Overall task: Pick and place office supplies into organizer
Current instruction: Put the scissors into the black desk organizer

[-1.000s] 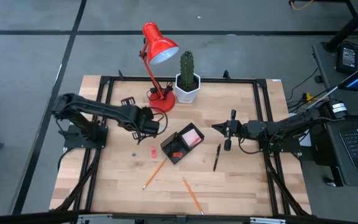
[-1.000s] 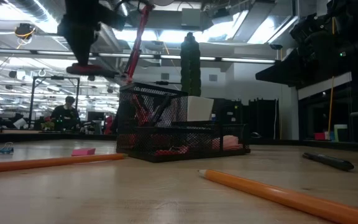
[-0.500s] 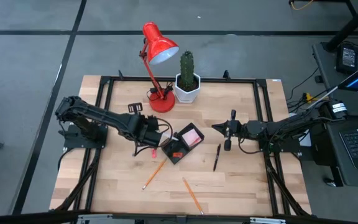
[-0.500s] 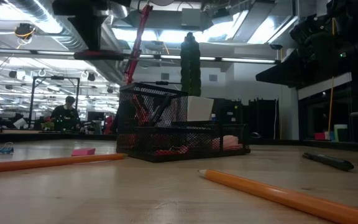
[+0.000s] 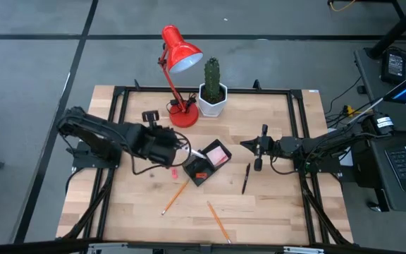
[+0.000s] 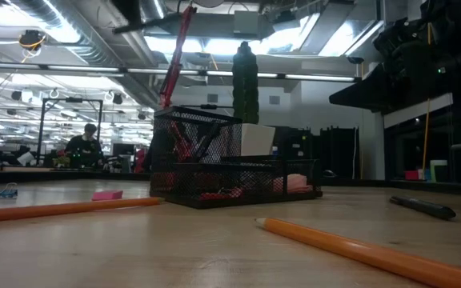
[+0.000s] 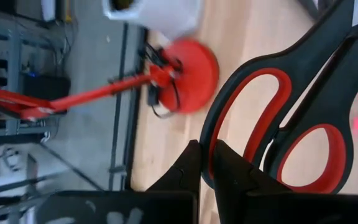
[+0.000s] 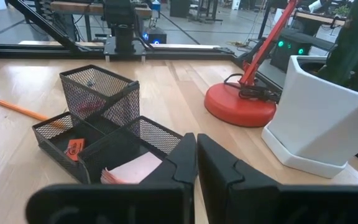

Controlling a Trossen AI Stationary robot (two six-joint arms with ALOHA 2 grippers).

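Scissors clamped in left end effector bear no readable lettering.

The scissors are being cut off by the left wrist picture's edge, blades mostly unseen. The pencil is being partly hidden behind the organizer.

A red desk lamp stands at the table's twelve o'clock edge; a potted cactus sits at the lamp's three o'clock.
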